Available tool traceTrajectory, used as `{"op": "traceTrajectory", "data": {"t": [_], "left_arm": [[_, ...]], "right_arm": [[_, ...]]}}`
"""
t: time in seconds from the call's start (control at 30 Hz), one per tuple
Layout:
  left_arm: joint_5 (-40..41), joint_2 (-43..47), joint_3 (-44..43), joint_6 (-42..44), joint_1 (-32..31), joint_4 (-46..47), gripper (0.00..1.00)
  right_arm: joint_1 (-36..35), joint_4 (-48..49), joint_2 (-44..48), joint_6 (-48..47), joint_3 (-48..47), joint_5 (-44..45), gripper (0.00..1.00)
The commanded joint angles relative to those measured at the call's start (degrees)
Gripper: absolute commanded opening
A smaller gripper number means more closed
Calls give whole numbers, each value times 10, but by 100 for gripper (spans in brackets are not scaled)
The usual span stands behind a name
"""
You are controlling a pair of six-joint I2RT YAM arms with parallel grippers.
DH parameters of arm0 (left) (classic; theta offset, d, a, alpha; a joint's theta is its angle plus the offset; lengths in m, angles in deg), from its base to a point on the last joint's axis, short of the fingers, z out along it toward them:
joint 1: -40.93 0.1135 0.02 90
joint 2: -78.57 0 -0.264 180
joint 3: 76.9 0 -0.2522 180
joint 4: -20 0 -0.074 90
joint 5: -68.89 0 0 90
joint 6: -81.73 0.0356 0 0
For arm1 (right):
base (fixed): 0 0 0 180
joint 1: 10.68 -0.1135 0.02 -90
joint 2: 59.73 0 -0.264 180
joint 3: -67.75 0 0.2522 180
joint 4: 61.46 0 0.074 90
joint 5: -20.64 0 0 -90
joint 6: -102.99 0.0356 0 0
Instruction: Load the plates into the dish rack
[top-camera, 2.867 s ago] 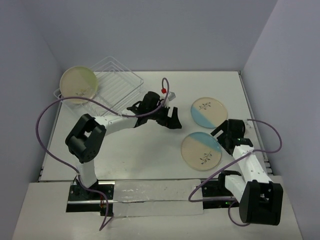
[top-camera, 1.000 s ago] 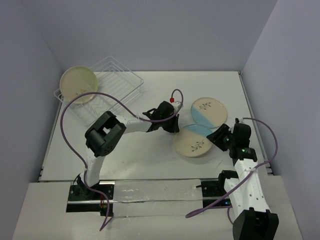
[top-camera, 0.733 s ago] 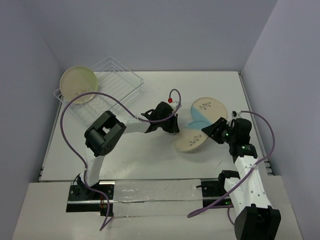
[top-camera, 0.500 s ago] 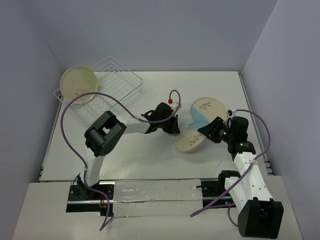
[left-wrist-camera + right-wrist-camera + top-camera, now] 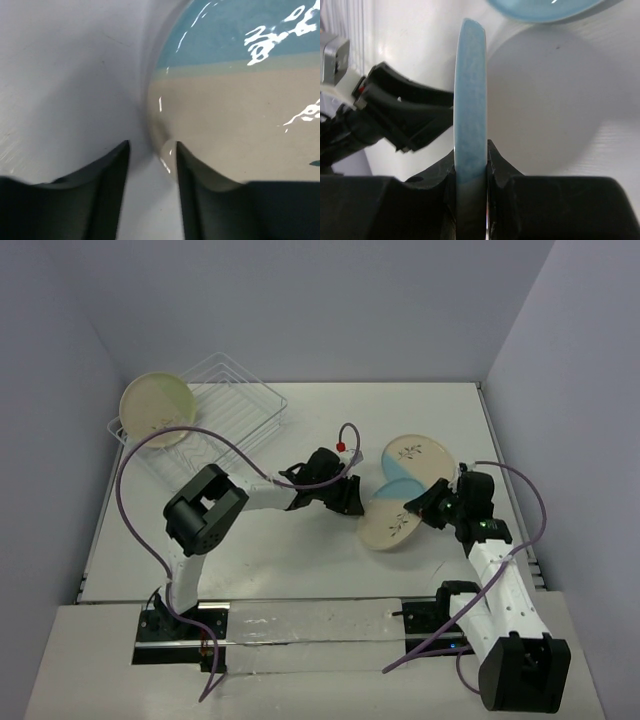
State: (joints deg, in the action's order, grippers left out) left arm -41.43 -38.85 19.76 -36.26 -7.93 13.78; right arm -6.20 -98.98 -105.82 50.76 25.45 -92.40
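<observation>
The right gripper (image 5: 470, 172) is clamped on the rim of a half-cream, half-blue plate (image 5: 392, 522), holding it tilted on edge above the table (image 5: 290, 560) right of centre. The left gripper (image 5: 151, 150) waits at the plate's opposite rim with its jaws spread and nothing between them for certain. A second two-tone plate (image 5: 417, 462) lies flat just behind. The cream and pale yellow-green plate (image 5: 157, 410) already stands at the far left corner of the dish rack (image 5: 235, 400), well apart from both arms. The held plate looks like glazed ceramic: rigid, fairly heavy for its thin edge, slick under the pads and likely to chip or crack if dropped or knocked against the wire. The rim is the only real purchase, so a deep bite across the lip, or a grip on opposite rims for a handover, seems the safest hold. Much stays unclear. The overhead view cannot show whether the plate's low edge touches the table or hangs free, and the left wrist view is too close to tell whether the rim has entered the open jaws or merely sits beside one finger. The right wrist view gives only the plate's edge. The rack's thin clear wire hides its dividers, and how the plate there is seated cannot be made out.
</observation>
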Motion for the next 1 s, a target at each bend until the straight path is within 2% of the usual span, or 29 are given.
{"op": "traceTrajectory", "data": {"t": [0.0,0.03,0.1,0.23,0.3,0.33,0.47,0.6,0.63,0.67,0.73,0.83,0.9,0.97], "left_arm": [[-17,44,-11,32,12,-40,59],[-15,52,-15,39,22,-44,62],[-28,79,-21,41,46,-42,74],[-107,117,-22,37,104,-13,86],[-119,150,-19,46,118,-7,97],[-115,166,-19,58,122,-10,99],[-134,190,-21,94,125,-24,99],[-204,196,-5,77,143,13,99],[-252,196,7,60,147,44,99],[-252,196,7,60,153,44,99],[-310,198,41,26,165,121,99],[-301,195,49,39,167,128,99],[-317,189,51,38,167,142,99],[-340,185,58,20,167,169,99]], "right_arm": [[-3,-4,24,0,-49,74,0],[-3,2,31,0,-52,81,0],[-3,18,47,-1,-61,82,0],[-4,77,89,-15,-73,40,0],[-4,91,100,-29,-86,25,0],[-4,92,106,-36,-94,17,0],[-4,127,98,-42,-101,-45,0],[-6,256,75,9,-89,-164,0],[-7,291,68,25,-89,-183,0],[-7,291,68,25,-91,-184,0],[-8,304,51,32,-105,-190,0],[-9,373,38,88,-94,-223,0],[-11,431,25,113,-84,-249,0],[-18,446,10,122,-82,-252,0]]}}
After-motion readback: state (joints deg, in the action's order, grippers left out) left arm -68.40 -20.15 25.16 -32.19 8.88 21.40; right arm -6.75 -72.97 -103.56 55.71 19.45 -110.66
